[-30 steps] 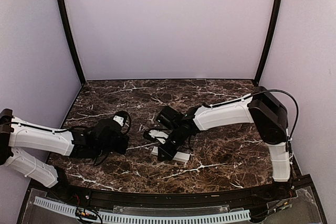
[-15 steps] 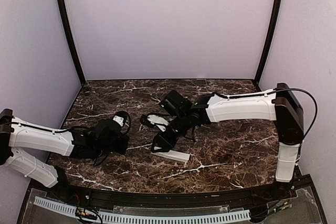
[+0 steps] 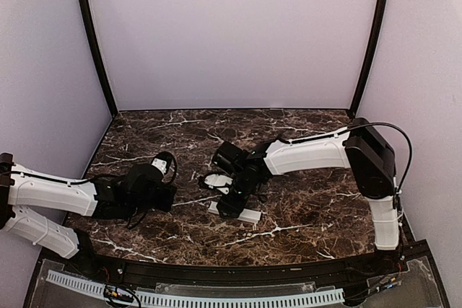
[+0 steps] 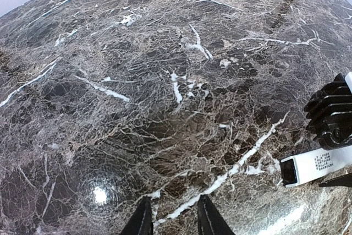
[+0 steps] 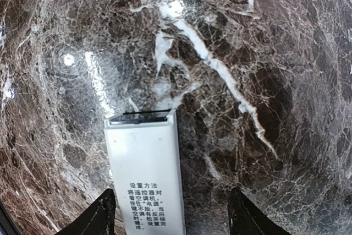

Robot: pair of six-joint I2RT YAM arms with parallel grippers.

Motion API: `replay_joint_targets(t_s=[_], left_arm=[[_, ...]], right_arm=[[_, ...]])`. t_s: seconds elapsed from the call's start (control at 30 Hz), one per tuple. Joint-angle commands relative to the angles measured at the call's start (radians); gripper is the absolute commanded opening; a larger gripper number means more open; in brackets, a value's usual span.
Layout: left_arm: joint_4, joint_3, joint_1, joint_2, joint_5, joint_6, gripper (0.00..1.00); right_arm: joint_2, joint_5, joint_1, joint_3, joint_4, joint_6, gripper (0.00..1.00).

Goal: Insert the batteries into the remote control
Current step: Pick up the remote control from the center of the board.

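Surface: dark brown marble look with white veins, polished and glossy, showing lamp glare spots. Remote control: smooth white plastic, satin finish, black printed characters. My right end effector: black, matt, plastic-looking. My right arm shell: smooth white plastic.

The dark brown counter has white veins. A white remote control lies flat on it.

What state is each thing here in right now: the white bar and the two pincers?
remote control: lying flat on the table, printed label up, not gripped.
right pincer: open wide, fingers either side of the remote control.
left pincer: slightly open, empty, low over the table.
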Motion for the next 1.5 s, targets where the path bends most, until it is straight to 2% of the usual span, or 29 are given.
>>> replay_joint_targets(t_s=[0.0,0.13,0.37,0.97,1.47], left_arm=[[0.006,-0.018,0.004,-0.01,-0.005,0.01,0.28],[0.003,-0.012,0.004,-0.004,-0.004,0.012,0.28],[0.006,-0.014,0.005,-0.004,-0.003,0.012,0.29],[0.011,-0.016,0.004,0.002,-0.001,0.016,0.28],[0.016,-0.01,0.005,0.006,0.002,0.024,0.29]], right_arm=[[0.006,0.03,0.01,0.026,0.002,-0.014,0.65],[0.02,0.04,0.018,0.028,-0.003,-0.017,0.56],[0.045,0.037,0.031,0.056,-0.018,-0.026,0.53],[0.057,0.051,0.034,0.087,-0.04,-0.003,0.18],[0.012,0.016,0.002,0.095,-0.017,0.064,0.04]])
